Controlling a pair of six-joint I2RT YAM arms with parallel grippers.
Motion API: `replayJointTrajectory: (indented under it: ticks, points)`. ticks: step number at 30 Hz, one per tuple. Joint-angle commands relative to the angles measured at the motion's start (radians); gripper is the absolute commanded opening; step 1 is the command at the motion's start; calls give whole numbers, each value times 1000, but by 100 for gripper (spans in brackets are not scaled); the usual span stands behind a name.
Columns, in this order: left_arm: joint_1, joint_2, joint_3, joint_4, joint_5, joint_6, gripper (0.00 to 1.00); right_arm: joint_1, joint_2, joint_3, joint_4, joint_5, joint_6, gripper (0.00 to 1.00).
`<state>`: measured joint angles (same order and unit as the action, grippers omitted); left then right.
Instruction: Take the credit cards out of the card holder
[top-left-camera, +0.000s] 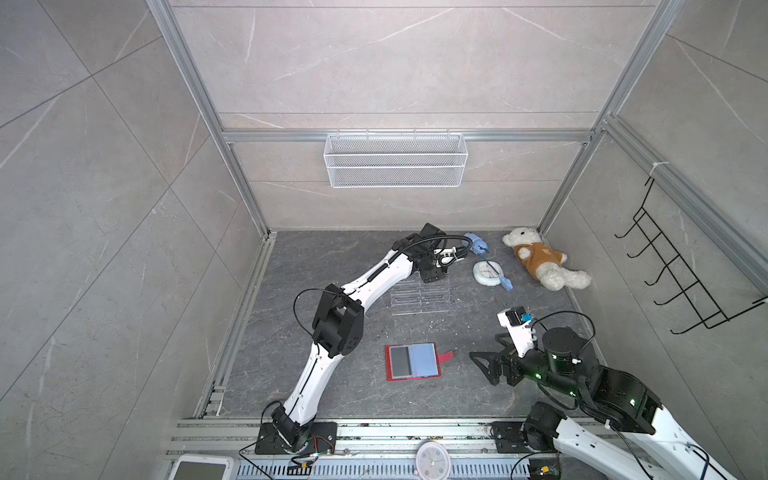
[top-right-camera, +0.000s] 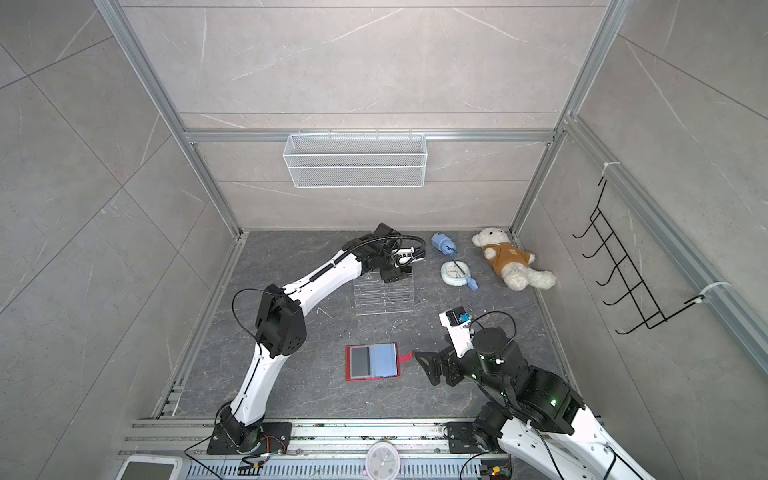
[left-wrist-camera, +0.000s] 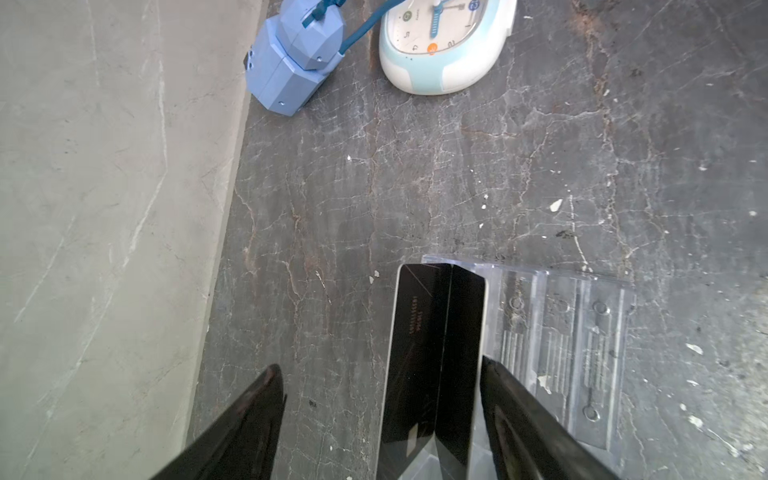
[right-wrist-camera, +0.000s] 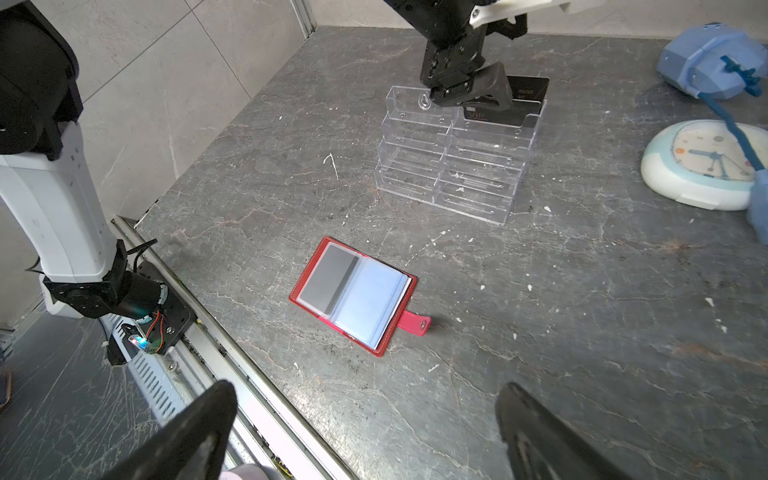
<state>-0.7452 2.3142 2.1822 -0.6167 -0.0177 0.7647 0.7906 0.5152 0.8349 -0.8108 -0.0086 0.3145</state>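
- 2 credit cards (right-wrist-camera: 496, 117) are sitting in the clear stand (top-left-camera: 419, 299), mid-frame; left gripper (left-wrist-camera: 380, 365) is straddling 1, jaws spread.
- Card holder (top-left-camera: 424, 359) is lying open, lower centre, beside right gripper (top-left-camera: 484, 368), jaws spread; removal is looking done.

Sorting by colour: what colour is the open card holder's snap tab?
Pinkish red small snap tab, like the red leather-look card holder; clearest in right wrist view.
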Motion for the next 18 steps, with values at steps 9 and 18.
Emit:
replayJointTrajectory:
  ticks: [9,18]
  points:
    - [26,38,57,52,-29,-21,77,-3,-8,-10,22,-7,-1,100]
    - [36,41,76,67,-46,-26,76,-3,-12,-12,23,-5,-2,100]
